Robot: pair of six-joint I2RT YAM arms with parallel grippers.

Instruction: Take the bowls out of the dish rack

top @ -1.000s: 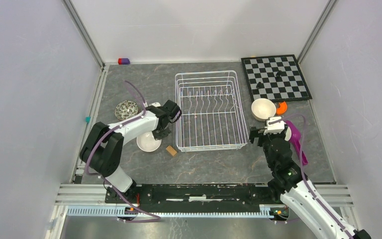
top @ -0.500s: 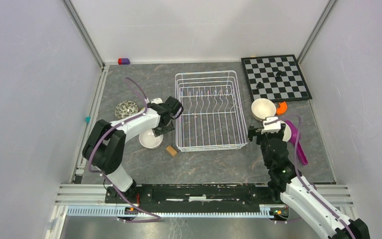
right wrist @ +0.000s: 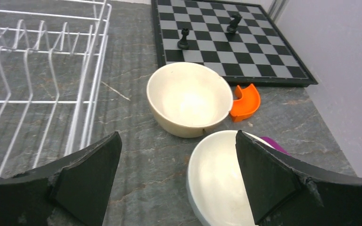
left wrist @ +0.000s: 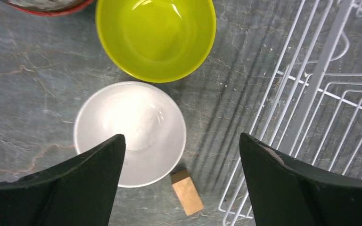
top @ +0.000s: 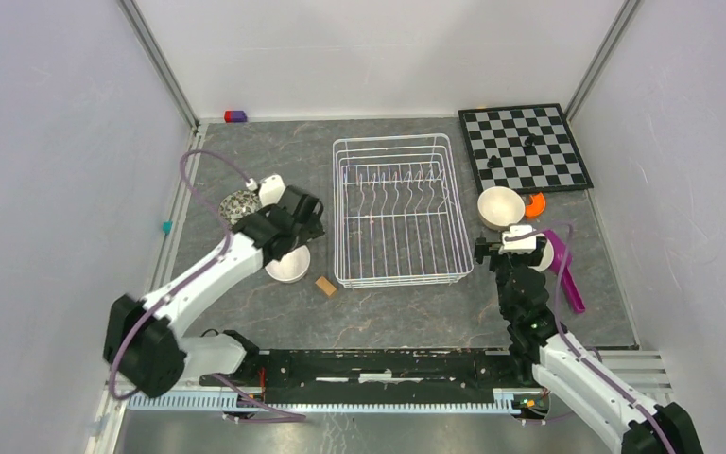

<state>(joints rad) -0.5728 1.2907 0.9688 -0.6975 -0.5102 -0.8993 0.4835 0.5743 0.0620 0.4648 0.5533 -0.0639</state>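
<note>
Left end effector wide open, empty; 2 bowls: white bowl under, lime-green bowl ahead. Right end effector same; 2nd white bowl under, beige bowl ahead.

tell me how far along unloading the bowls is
Done: the rack looks empty. Five bowls sit on the table: green bowl, white bowl and speckled bowl left of the rack, beige bowl and second white bowl right of it. In hand: nothing, both jaws open. Left: nothing that I can see in the rack.

Perhaps five bowls, one dish rack
</note>
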